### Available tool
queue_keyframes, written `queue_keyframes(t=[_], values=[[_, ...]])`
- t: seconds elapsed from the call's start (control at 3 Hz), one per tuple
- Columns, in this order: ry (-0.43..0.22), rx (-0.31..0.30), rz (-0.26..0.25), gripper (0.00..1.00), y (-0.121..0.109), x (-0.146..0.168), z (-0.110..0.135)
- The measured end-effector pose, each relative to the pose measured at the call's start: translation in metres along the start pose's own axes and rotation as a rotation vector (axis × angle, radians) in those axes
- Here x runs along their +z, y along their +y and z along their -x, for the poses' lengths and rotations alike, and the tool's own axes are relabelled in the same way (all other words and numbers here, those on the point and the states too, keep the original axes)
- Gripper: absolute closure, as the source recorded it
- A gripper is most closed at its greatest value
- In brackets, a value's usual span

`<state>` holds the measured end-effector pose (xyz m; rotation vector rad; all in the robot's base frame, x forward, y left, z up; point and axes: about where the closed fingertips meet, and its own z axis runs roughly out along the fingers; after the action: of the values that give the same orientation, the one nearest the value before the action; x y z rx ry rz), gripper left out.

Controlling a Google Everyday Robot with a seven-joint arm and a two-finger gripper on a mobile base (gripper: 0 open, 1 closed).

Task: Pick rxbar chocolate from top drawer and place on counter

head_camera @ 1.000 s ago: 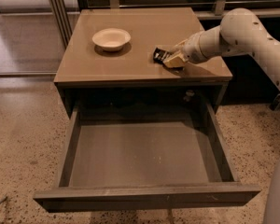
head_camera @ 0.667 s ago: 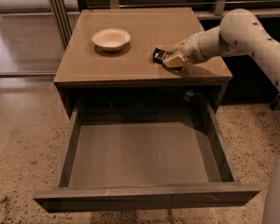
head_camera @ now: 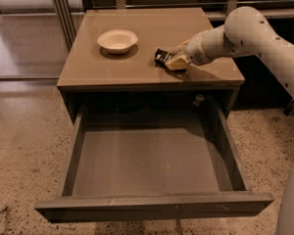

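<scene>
The rxbar chocolate (head_camera: 161, 57) is a small black bar at the counter (head_camera: 137, 28), right of centre. My gripper (head_camera: 172, 61) reaches in from the right, low over the counter, and is opening at the bar's right end. The bar sticks out to the left of the fingers. I cannot tell whether the bar touches the surface. The top drawer (head_camera: 152, 204) is pulled fully open below the counter, and its inside shows nothing in it.
A white bowl (head_camera: 117, 40) stands on the counter's left half, apart from the bar. My arm (head_camera: 245, 31) spans the counter's right edge. Metal frame legs (head_camera: 63, 9) stand behind the cabinet at left. Speckled floor surrounds the cabinet.
The gripper and the bar have edged slightly to the left over the counter. The bowl and drawer have not moved.
</scene>
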<state>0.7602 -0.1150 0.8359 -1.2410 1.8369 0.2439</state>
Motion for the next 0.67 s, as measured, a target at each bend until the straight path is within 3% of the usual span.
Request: queue_keyframes(t=[0.33,0.67], values=[[-0.013,-0.017,-0.015,0.12,0.0006,-0.0019,0.0208],[-0.013,-0.018,-0.015,0.0,0.0006,-0.002,0.0212]])
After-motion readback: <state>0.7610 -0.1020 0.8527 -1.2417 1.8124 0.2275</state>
